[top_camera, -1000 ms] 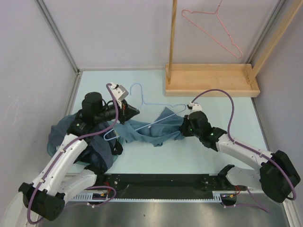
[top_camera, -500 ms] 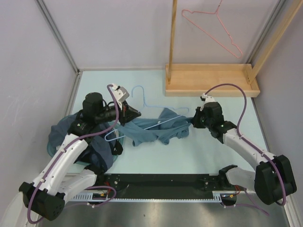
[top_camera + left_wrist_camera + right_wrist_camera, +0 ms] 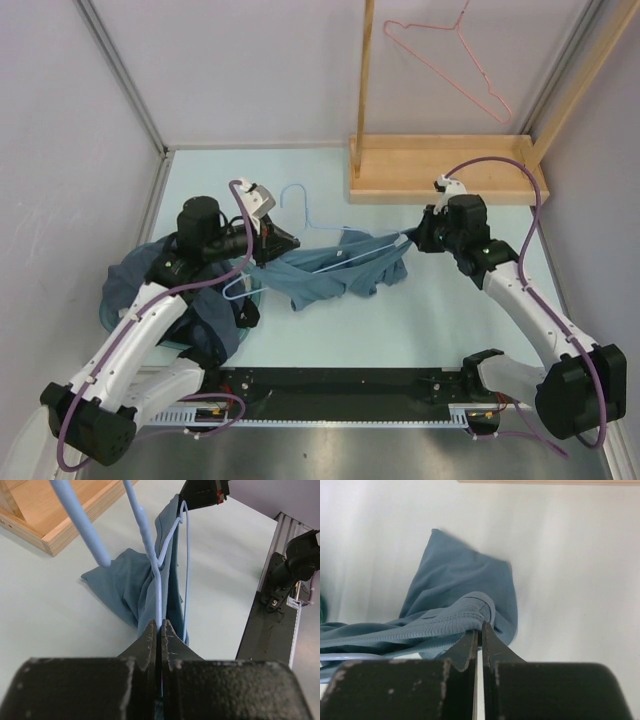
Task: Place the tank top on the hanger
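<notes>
The light-blue wire hanger (image 3: 318, 222) lies low over the table, hook toward the back. My left gripper (image 3: 287, 242) is shut on its wire; in the left wrist view the jaws (image 3: 160, 625) pinch the wire of the hanger (image 3: 148, 540). The teal tank top (image 3: 335, 272) is bunched along the hanger's right arm, also seen in the left wrist view (image 3: 125, 587). My right gripper (image 3: 413, 240) is shut on the tank top's ribbed edge (image 3: 451, 620) at the hanger's right end; its jaws (image 3: 480, 626) are closed on the fabric.
A darker navy heap of clothes (image 3: 135, 290) lies under my left arm. A wooden rack base (image 3: 447, 172) stands at the back right, with a pink hanger (image 3: 450, 62) hung above it. The black rail (image 3: 340, 385) runs along the near edge.
My right gripper has moved right and toward the back, pulling the tank top's edge along the hanger and stretching the fabric. My left gripper has hardly moved.
</notes>
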